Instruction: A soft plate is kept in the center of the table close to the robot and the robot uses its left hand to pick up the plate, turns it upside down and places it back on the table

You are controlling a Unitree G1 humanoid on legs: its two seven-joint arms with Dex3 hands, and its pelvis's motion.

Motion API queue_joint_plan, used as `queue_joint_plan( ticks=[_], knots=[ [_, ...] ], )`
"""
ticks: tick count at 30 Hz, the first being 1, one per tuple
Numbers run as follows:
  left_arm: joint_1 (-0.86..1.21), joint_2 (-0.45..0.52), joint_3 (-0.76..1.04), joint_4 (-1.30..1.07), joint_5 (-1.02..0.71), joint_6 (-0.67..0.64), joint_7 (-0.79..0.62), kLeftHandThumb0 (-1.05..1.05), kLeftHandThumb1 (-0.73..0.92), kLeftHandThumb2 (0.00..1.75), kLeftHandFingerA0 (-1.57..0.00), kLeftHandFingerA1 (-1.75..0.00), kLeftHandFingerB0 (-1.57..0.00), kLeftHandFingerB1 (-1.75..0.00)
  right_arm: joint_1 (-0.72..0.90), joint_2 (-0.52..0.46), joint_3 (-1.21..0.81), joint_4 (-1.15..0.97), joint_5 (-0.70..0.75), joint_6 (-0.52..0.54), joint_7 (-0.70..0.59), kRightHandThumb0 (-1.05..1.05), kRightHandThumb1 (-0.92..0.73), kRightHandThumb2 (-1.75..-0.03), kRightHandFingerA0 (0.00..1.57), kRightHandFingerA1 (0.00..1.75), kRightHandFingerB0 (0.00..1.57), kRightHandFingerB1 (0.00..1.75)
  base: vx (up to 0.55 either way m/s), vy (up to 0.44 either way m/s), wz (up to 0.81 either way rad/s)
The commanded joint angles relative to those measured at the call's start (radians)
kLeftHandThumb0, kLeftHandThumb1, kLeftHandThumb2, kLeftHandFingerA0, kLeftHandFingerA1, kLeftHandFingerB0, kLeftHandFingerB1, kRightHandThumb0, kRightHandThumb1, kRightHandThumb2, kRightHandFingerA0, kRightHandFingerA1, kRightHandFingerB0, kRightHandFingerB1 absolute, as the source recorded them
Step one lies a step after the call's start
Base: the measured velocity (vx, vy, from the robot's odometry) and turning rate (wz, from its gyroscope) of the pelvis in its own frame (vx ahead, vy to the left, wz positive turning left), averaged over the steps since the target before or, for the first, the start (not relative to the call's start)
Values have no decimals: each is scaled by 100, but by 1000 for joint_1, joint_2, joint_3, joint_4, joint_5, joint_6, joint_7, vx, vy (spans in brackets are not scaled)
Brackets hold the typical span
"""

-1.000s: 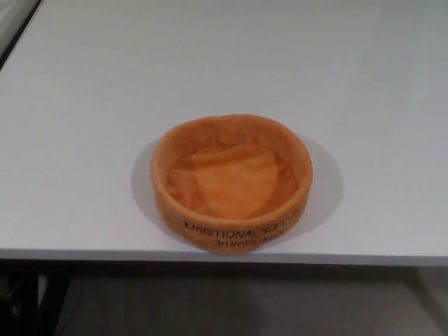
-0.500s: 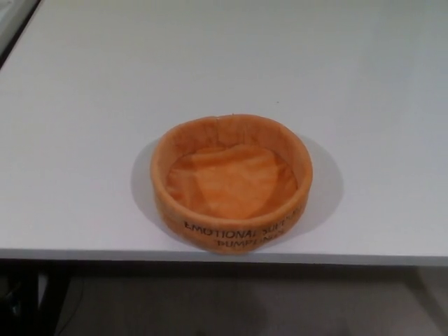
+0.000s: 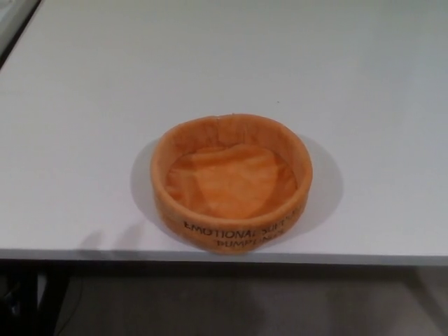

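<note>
Plate (image 3: 231,183) sits upright, opening up, in the lower centre of the frame, on the white worktop (image 3: 364,84), just behind its near edge. It is orange, soft fabric, with a raised wall, a rumpled floor and black lettering on the near side.

Neither hand is in view, so finger state cannot be told for left or right. A faint shadow lies on the worktop at lower left of the plate; its source is not visible.

Judgement: pick not yet begun, plate untouched.

Risks from here:
- The wall looks limp. A pinch on one side may fold it, leaving the plate sagging or slipping out mid-turn.
- The plate is near the edge. A nudge toward the bottom of the frame on approach could push it off.
- After the flip, a collapsed wall could land it crumpled rather than flat.
</note>
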Motion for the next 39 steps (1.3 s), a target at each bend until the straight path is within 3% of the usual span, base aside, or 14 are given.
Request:
queue_joint_plan(
  ticks=[1,6,9,11,12,14,17,18,23,28,29,33,34,39],
  knots=[
    [-124,137,22,-4,93,45,44,-89,78,123,-4,-47,-8,-30,-1,-15,19,-5,-15,35,10,-91,-76,-79,42,43,37,37,17,1,6],
    [-253,233,-30,21,236,53,87,-38,37,106,-1,-51,0,-50,12,-38,27,-59,-7,51,33,-80,-91,-68,37,44,38,35,0,0,0],
    [-336,253,-85,69,345,12,116,-98,92,72,-21,-39,-15,-28,5,-46,22,-41,-4,47,42,-80,-91,-68,37,43,38,35,0,0,0],
    [-420,260,-152,80,386,46,126,-39,33,103,-3,-51,0,-48,16,-38,17,-32,-6,30,38,-82,-78,-114,35,54,32,48,0,0,0],
    [-458,264,-180,104,411,27,120,-105,74,118,-12,-48,-10,-40,17,-41,17,-26,-11,20,40,-83,-79,-115,34,53,33,48,0,0,0],
    [-521,288,-243,136,517,-7,134,-39,32,102,-4,-51,0,-48,23,-43,19,-29,-10,25,45,-83,-78,-114,31,53,35,50,0,0,0],
    [-599,312,-306,196,600,-75,132,-39,35,103,-1,-50,0,-48,27,-41,21,-26,-7,26,50,-83,-78,-114,31,53,37,50,0,0,0],
    [-615,316,-320,197,611,-67,132,-100,90,69,-19,-32,-14,-26,26,-41,21,-23,-7,24,51,-83,-78,-115,32,53,37,50,0,0,0],
    [-773,377,-464,205,777,1,121,-98,92,74,-19,-36,-12,-26,15,-38,24,-19,-11,28,44,-81,-90,-68,38,43,44,35,0,0,0],
    [-828,358,-534,199,816,41,126,-94,72,114,-12,-46,-3,-38,-24,-42,15,76,-47,2,13,-89,-77,-115,40,51,40,47,0,0,0],
    [-831,360,-542,199,823,42,124,-97,92,71,-18,-35,-15,-27,-36,-43,16,102,-48,9,11,-84,-88,-68,47,38,49,35,0,0,0],
    [-871,363,-603,236,878,30,126,-92,72,113,-12,-47,-3,-38,-48,-51,17,114,-52,0,16,-90,-76,-115,41,50,41,48,0,0,0],
    [-884,361,-616,249,887,23,129,-95,91,69,-20,-37,-17,-27,-40,-53,17,91,-53,9,13,-91,-76,-115,41,50,41,47,0,0,0],
    [-907,349,-675,240,893,42,93,-95,88,68,-21,-37,-22,-28,-47,-52,17,103,-56,18,11,-85,-89,-68,46,38,49,36,0,0,0]
  ],
)
